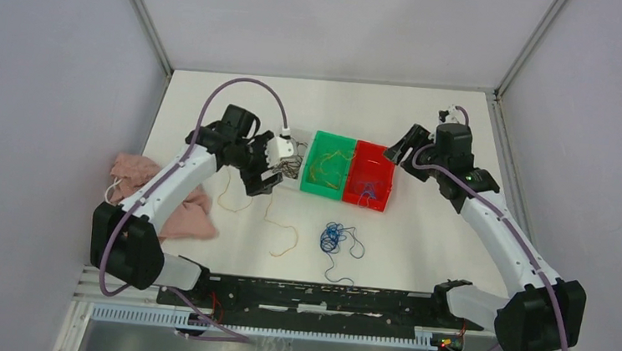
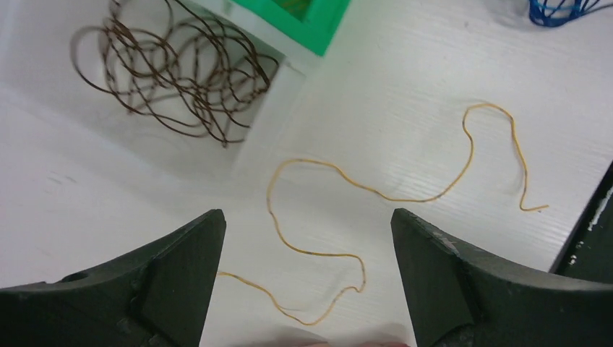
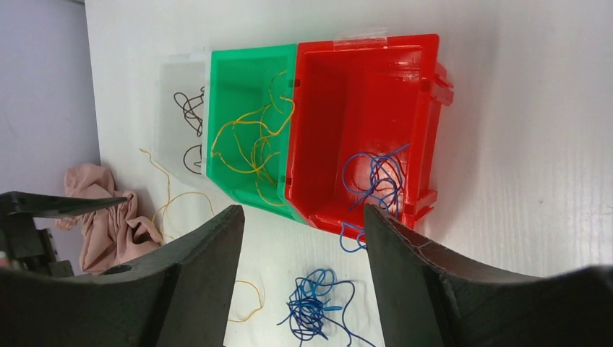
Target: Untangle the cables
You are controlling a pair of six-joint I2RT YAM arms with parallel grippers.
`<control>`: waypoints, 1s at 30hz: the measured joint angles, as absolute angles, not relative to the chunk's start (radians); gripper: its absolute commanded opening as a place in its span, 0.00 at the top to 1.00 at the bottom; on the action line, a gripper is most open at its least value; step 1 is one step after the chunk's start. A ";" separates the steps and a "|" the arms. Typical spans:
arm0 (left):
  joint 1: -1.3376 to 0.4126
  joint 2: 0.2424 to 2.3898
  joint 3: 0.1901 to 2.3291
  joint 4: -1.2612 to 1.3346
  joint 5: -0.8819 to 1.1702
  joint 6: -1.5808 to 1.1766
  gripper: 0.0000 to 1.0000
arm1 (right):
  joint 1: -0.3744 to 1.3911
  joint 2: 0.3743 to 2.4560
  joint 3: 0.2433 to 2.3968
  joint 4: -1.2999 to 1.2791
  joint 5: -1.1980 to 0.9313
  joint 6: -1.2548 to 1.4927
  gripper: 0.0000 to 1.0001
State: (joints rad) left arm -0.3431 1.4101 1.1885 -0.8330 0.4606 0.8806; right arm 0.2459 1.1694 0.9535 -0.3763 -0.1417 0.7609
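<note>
Nearest the left wrist lens, the left end effector [image 2: 306, 214] filled the bottom of the frame with its two dark fingers spread wide and nothing between them. Just beyond it, a yellow-orange strand [image 2: 405, 196] of the cables lay loose on the white tabletop [image 2: 405, 87], winding from lower centre to the right. At upper left a brown tangle [image 2: 181, 79] sat in a clear bin [image 3: 181, 76], beside the corner of the green bin [image 2: 318, 29]. In the right wrist view the right end effector [image 3: 303, 210] also stood open and empty at the bottom, above the row of bins. Yellow strands [image 3: 253, 137] lay in the green bin, and blue strands [image 3: 376, 177] lay in the red bin [image 3: 347, 94] on the right. A blue tangle [image 1: 334, 238] rested on the tabletop at lower centre of the top view, well apart from the pink cloth [image 1: 136, 174] at left.
</note>
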 measured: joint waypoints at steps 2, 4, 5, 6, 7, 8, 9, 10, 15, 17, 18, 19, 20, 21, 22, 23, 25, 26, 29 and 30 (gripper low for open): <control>-0.344 1.373 1.101 -0.809 0.434 0.847 0.15 | 0.265 1.171 0.953 -0.374 -0.133 0.757 0.31; -0.344 1.348 1.031 -0.765 0.392 0.815 0.17 | 0.282 1.172 0.953 -0.374 -0.126 0.754 0.32; -0.343 1.337 0.999 -0.738 0.371 0.803 0.19 | 0.289 1.172 0.953 -0.374 -0.122 0.753 0.32; -0.342 1.327 0.965 -0.705 0.344 0.793 0.20 | 0.295 1.172 0.953 -0.373 -0.119 0.752 0.32; -0.341 1.321 0.941 -0.681 0.322 0.784 0.21 | 0.303 1.171 0.953 -0.374 -0.116 0.752 0.32; -0.339 1.319 0.925 -0.659 0.304 0.780 0.21 | 0.309 1.171 0.953 -0.374 -0.112 0.751 0.33; -0.337 1.319 0.907 -0.631 0.281 0.773 0.22 | 0.315 1.171 0.953 -0.374 -0.111 0.750 0.33; -0.333 1.320 0.896 -0.608 0.261 0.770 0.23 | 0.320 1.169 0.953 -0.374 -0.110 0.750 0.34; -0.319 1.338 0.881 -0.526 0.212 0.747 0.40 | 0.336 1.148 0.953 -0.373 -0.107 0.749 0.39; -0.315 1.357 0.880 -0.499 0.208 0.736 0.52 | 0.340 1.137 0.951 -0.368 -0.107 0.748 0.39; -0.315 1.365 0.880 -0.492 0.207 0.731 0.57 | 0.341 1.131 0.951 -0.365 -0.108 0.745 0.39; -0.314 1.376 0.880 -0.488 0.208 0.730 0.60 | 0.342 1.127 0.950 -0.362 -0.108 0.743 0.39; -0.313 1.382 0.880 -0.488 0.210 0.730 0.61 | 0.343 1.124 0.949 -0.358 -0.109 0.742 0.38; -0.310 1.390 0.880 -0.491 0.218 0.729 0.62 | 0.344 1.119 0.947 -0.353 -0.112 0.738 0.38; -0.309 1.394 0.880 -0.496 0.222 0.729 0.61 | 0.345 1.116 0.946 -0.351 -0.113 0.736 0.38; -0.309 1.396 0.880 -0.506 0.234 0.729 0.61 | 0.345 1.114 0.945 -0.351 -0.116 0.734 0.37; -0.308 1.397 0.884 -0.535 0.255 0.729 0.59 | 0.345 1.113 0.944 -0.345 -0.126 0.729 0.35; -0.307 1.397 0.886 -0.548 0.270 0.729 0.55 | 0.345 1.113 0.943 -0.343 -0.131 0.727 0.35; -0.307 1.394 0.891 -0.580 0.298 0.730 0.35 | 0.345 1.111 0.942 -0.327 -0.145 0.719 0.33; -0.307 1.391 0.893 -0.595 0.305 0.730 0.33 | 0.345 1.109 0.942 -0.323 -0.152 0.716 0.33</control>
State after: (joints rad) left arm -0.3069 1.3911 0.8932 -0.5953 0.3050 0.7300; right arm 0.3450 1.1088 0.9417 -0.3229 -0.1520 0.7162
